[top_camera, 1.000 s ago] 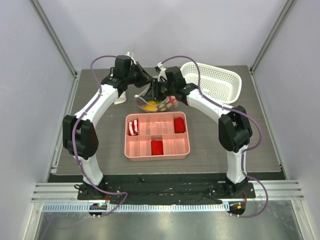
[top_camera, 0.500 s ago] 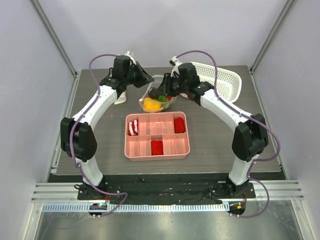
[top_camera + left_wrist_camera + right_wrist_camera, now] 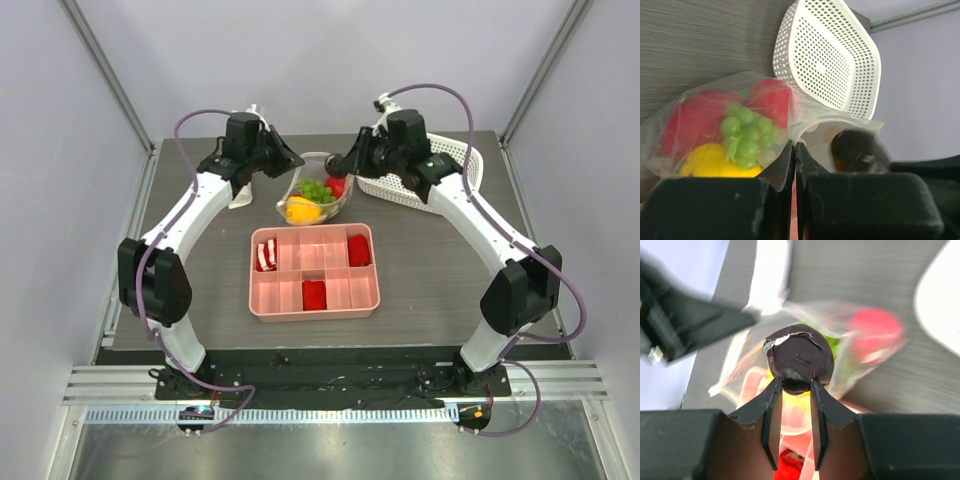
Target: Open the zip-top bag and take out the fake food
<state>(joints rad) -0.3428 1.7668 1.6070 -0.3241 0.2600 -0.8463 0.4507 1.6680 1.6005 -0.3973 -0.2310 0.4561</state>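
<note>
- The zip-top bag (image 3: 312, 195) lies on the counter (image 3: 450, 270), just below and between the two end effectors, with its open mouth turned up toward them.
- Inside it are a yellow pepper (image 3: 302, 210), green grapes (image 3: 742, 135) and red pieces (image 3: 770, 100), so most of the fake food (image 3: 318, 192) is yet to come out.
- One is out! The dark purple-black piece (image 3: 799, 357) sits at the tips of the right end effector (image 3: 794, 384). Its fingers are parted just wide enough to clasp the piece's lower end, just outside the bag's mouth.
- The left end effector (image 3: 795, 150) has its fingers pressed together. The bag's film runs right into the seam, so I judge it is pinching the rim to hold the mouth up.
- The white basket (image 3: 440, 165) sits on the outer side of the right end effector. The pink tray (image 3: 314, 270) lies nearer the arm bases than both end effectors.
- Risk one: the dark piece is round and glossy, and it is gripped only low down at the fingertips. A quick swing could squirt it out and send it rolling across the counter.
- Risk two: the left pinch holds just a sliver of slick film. If that slides free, the mouth flops shut, and the next reach would shove the bag around instead of going in.
- Risk three: too hard a pull on the rim could tip the bag and spill the rest.
</note>
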